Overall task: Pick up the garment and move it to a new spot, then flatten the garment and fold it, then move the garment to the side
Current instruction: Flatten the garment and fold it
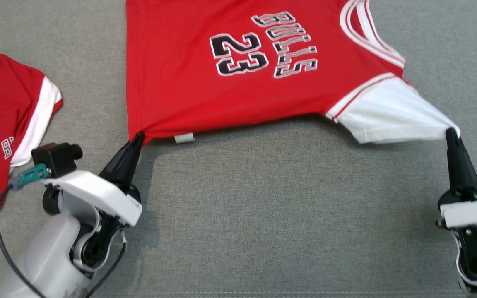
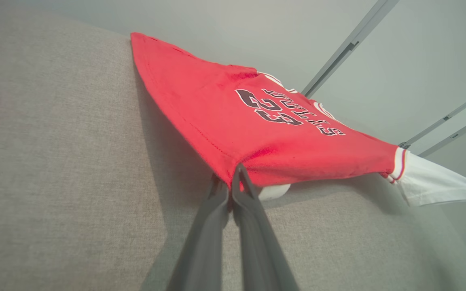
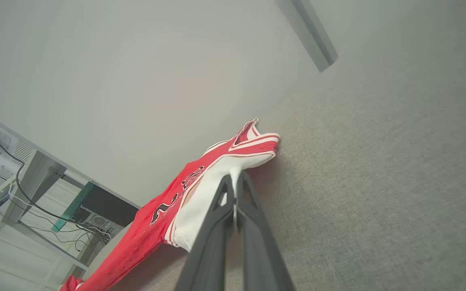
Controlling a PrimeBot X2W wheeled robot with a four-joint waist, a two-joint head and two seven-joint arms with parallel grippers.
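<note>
Currently: red short-sleeved jersey with white sleeves and black "BULLS 23" print [image 1: 222,95] lies print-up on the far half of the grey woven-fabric surface [image 1: 284,215], spread flat and running toward its far edge.

Left gripper [image 1: 138,136]: fingers pressed together, pinching the near hem corner. Right gripper [image 1: 451,133]: likewise closed, clamped on the tip of the near white sleeve [image 1: 387,114]. Cloth between them is pulled taut.

Step, as judged: flattening, with relocation apparently done and no fold made yet.

Next move calls for even tension from both arms while the near edge is lowered and drawn back toward the robot, then release. A fold would need fresh grips.

View differences:
- Head view: full print, small white label [image 1: 184,138] at the near hem, and a second red-and-white garment [image 1: 2,111] at the left edge, well apart.
- Left wrist view: left gripper [image 2: 231,178] holds the hem corner raised, shadow underneath.
- Right wrist view: right gripper [image 3: 235,182] bites only white sleeve fabric.
</note>
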